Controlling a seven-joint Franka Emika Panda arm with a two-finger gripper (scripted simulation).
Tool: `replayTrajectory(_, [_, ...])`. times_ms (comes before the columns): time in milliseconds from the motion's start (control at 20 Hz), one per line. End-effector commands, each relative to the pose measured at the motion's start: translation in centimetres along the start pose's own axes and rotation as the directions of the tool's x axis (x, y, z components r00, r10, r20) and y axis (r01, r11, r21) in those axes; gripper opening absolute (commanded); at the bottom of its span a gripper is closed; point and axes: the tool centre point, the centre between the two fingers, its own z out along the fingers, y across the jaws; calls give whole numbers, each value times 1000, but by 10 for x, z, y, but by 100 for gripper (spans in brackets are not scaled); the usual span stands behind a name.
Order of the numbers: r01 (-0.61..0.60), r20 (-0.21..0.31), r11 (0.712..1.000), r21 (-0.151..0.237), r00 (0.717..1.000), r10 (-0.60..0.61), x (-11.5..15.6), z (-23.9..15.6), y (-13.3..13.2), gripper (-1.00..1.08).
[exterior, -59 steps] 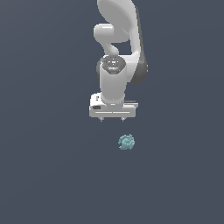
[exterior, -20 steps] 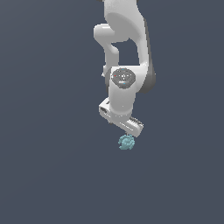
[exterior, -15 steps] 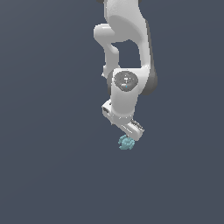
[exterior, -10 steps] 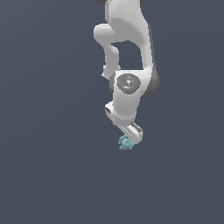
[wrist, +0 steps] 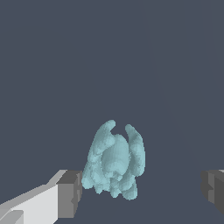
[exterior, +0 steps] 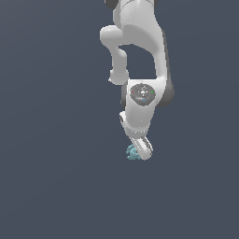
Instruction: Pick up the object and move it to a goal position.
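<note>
My pincer (wrist: 142,192) gapes wide; object (wrist: 114,164) sits btwn pads, nearer one. Looks light, stiff, lumpy (prob slip-prone), so I'd squeeze across its mid bulge.

One object (wrist: 114,164), one end effector (wrist: 142,192)

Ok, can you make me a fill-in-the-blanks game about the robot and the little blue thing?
1. The lumpy object is pale ____ in colour.
2. In the wrist view, the object sits ____ the two grey pads.
3. The gripper has its jaws ____, with a gap on one side of the object.
4. The arm is coloured ____.

Missing words: teal-blue; between; open; white
</note>
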Motion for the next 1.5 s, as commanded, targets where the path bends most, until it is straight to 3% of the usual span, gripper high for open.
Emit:
replayTrajectory(0, [-62, -1, 998, 2, 998, 62, -2, 3, -4, 100])
replayTrajectory(600, [-240, -5, 971, 7, 971, 240, -10, 10, -16, 100])
replayTrajectory(1100, [-257, -5, 966, 8, 966, 258, -11, 14, -17, 100])
replayTrajectory(1450, [-261, -5, 965, 8, 965, 261, -10, 47, -16, 100])
